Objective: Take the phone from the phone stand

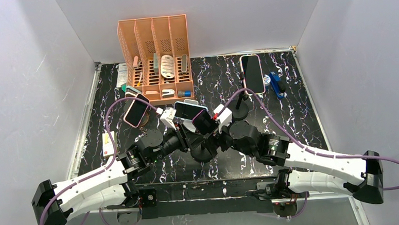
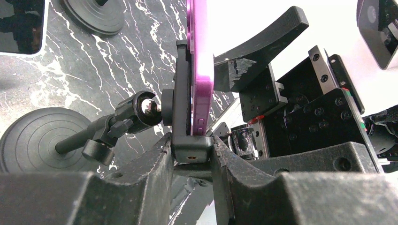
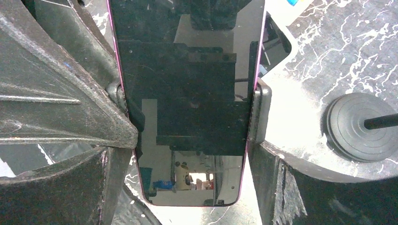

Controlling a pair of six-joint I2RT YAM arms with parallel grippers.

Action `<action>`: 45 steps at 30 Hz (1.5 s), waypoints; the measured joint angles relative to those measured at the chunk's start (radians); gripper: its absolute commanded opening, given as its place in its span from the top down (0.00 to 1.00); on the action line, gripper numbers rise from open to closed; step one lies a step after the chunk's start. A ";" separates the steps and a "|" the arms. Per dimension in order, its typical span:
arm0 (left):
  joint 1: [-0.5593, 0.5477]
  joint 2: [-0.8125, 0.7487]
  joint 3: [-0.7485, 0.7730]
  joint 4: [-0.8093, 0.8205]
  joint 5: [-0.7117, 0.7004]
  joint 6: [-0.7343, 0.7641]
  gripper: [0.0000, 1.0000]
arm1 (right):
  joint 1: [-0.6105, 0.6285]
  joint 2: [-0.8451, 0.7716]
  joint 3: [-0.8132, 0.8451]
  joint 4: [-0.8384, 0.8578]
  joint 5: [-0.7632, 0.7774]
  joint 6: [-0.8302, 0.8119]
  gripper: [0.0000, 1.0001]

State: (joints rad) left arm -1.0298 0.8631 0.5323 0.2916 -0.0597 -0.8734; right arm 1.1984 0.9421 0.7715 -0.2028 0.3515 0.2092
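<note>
Left tool (image 2: 190, 157) clamped tight on lower edge of phone stand (image 2: 180, 108), likely bracing it so nothing tips. Pink-cased phone (image 2: 202, 70) seated upright in stand, mid-table (image 1: 291, 128), between both arms. Right tool (image 3: 192, 140) spread wide, fingers flanking phone's long edges, not yet pinching. Looks lined up to close and lift clear.
</note>
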 measured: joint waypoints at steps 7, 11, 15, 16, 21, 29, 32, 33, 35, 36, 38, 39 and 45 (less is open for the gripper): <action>0.000 0.000 0.000 -0.001 -0.006 -0.013 1.00 | 0.000 -0.034 -0.051 0.057 0.037 -0.013 0.02; 0.000 0.000 0.000 -0.004 -0.014 -0.030 1.00 | 0.000 -0.042 -0.078 0.098 0.046 -0.032 0.05; 0.000 0.000 0.000 -0.007 -0.018 -0.048 1.00 | 0.000 -0.059 -0.116 0.154 0.045 -0.048 0.06; 0.000 0.000 0.000 -0.007 -0.018 -0.051 1.00 | 0.000 -0.064 -0.122 0.162 0.044 -0.051 0.07; 0.000 0.000 0.000 -0.008 -0.023 -0.067 1.00 | 0.000 -0.071 -0.134 0.204 0.042 -0.063 0.09; 0.000 0.000 0.000 -0.009 -0.031 -0.074 1.00 | 0.001 -0.048 -0.134 0.227 0.038 -0.080 0.15; 0.000 0.000 0.000 -0.010 -0.031 -0.076 0.99 | 0.001 -0.034 -0.134 0.228 0.038 -0.080 0.24; 0.000 0.000 0.000 -0.010 -0.031 -0.076 0.93 | 0.001 -0.032 -0.134 0.228 0.037 -0.079 0.28; 0.000 -0.001 0.000 -0.011 -0.030 -0.076 0.77 | 0.001 -0.031 -0.134 0.229 0.038 -0.077 0.35; 0.000 -0.001 0.000 -0.011 -0.030 -0.076 0.69 | 0.001 -0.031 -0.134 0.229 0.037 -0.077 0.37; 0.000 -0.003 0.000 -0.014 -0.029 -0.075 0.56 | 0.001 -0.031 -0.134 0.229 0.035 -0.078 0.39; 0.000 -0.005 0.000 -0.017 -0.028 -0.072 0.51 | 0.001 -0.031 -0.134 0.229 0.035 -0.078 0.40; 0.000 -0.039 0.000 -0.050 -0.034 -0.067 0.45 | 0.001 -0.031 -0.134 0.226 0.034 -0.078 0.41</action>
State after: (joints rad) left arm -1.0298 0.8238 0.5323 0.2413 -0.0937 -0.9401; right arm 1.1992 0.9112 0.6376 0.0235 0.3855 0.1310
